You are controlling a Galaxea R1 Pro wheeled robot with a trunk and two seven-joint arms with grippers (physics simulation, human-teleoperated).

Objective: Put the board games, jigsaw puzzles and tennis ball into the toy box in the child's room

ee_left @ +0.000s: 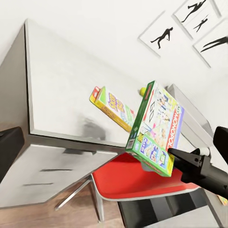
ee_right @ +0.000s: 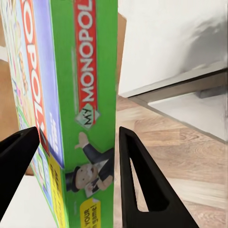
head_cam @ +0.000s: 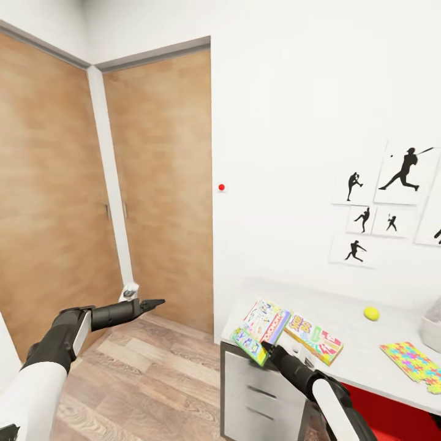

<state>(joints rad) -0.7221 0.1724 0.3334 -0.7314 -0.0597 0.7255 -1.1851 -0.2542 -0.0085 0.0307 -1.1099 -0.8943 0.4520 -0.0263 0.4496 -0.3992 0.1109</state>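
Note:
My right gripper is shut on the edge of a white-green Monopoly board game, held tilted in the air by the left front corner of the table. On the tabletop lie the Skip-Bo board game, the tennis ball and a jigsaw puzzle. The toy box shows at the right edge. My left gripper hovers open over the floor, left of the table, with nothing in it.
White drawers sit under the table's left end, and a red chair is tucked below the top. Wooden wardrobe doors fill the left side. Wood floor lies between wardrobe and table.

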